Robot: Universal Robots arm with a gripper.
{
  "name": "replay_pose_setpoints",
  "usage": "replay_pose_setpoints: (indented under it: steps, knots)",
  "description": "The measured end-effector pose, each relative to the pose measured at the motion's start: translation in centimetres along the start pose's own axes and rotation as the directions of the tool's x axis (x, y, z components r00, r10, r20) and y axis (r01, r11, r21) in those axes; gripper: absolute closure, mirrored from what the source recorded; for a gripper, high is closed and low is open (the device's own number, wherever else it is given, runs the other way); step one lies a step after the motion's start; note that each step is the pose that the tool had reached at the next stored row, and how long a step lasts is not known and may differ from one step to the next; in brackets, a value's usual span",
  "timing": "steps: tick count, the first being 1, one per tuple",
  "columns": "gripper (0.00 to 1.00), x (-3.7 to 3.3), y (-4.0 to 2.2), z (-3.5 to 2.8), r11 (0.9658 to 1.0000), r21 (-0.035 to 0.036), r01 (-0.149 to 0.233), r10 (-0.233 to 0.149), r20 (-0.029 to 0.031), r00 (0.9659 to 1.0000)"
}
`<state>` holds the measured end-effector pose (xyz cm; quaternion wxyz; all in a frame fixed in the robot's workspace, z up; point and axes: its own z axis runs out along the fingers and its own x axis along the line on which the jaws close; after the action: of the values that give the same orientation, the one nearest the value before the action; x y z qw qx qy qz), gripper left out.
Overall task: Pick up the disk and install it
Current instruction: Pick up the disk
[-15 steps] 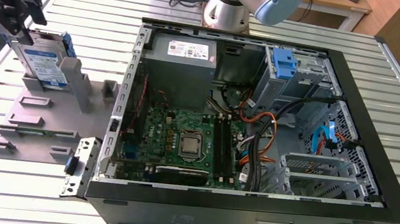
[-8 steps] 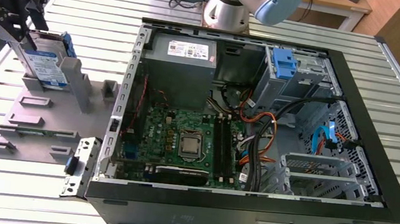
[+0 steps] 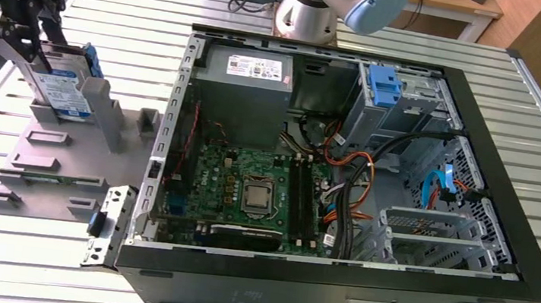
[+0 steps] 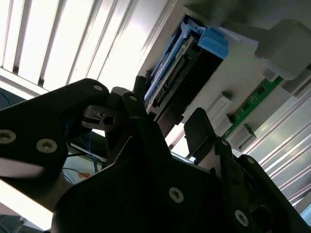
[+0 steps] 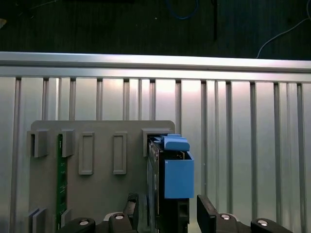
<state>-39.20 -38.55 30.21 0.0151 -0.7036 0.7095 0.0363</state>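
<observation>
The disk point(image 3: 65, 94) stands on edge in a slot at the far end of the grey slotted stand point(image 3: 64, 166), at the exterior view's left, its white-and-blue label facing out. Its blue carrier frame point(image 5: 177, 174) shows in both wrist views, as does its dark connector edge point(image 4: 184, 73). My gripper point(image 3: 45, 57) has come down over the disk from above. In the first wrist view the gripper point(image 5: 167, 209) is open, with one black finger point(image 5: 133, 213) on each side of the disk and a thin gap at the other finger point(image 5: 206, 213). The second wrist view shows the gripper point(image 4: 167, 107) the same way.
An open computer case point(image 3: 507, 224) lies on the slatted metal table at the exterior view's right, with motherboard, cables and a drive bay holding a narrow blue bracket point(image 3: 384, 84). A green circuit board point(image 5: 61, 179) stands in another slot of the stand. The arm's base point(image 3: 312, 11) rises behind the case.
</observation>
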Motion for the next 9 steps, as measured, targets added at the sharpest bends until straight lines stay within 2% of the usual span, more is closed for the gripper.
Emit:
replay_pose_setpoints:
  steps: [9]
  knots:
    - [0.41,-0.26,-0.01,0.05,1.0,0.0003,0.0,0.0,0.0001,1.0]
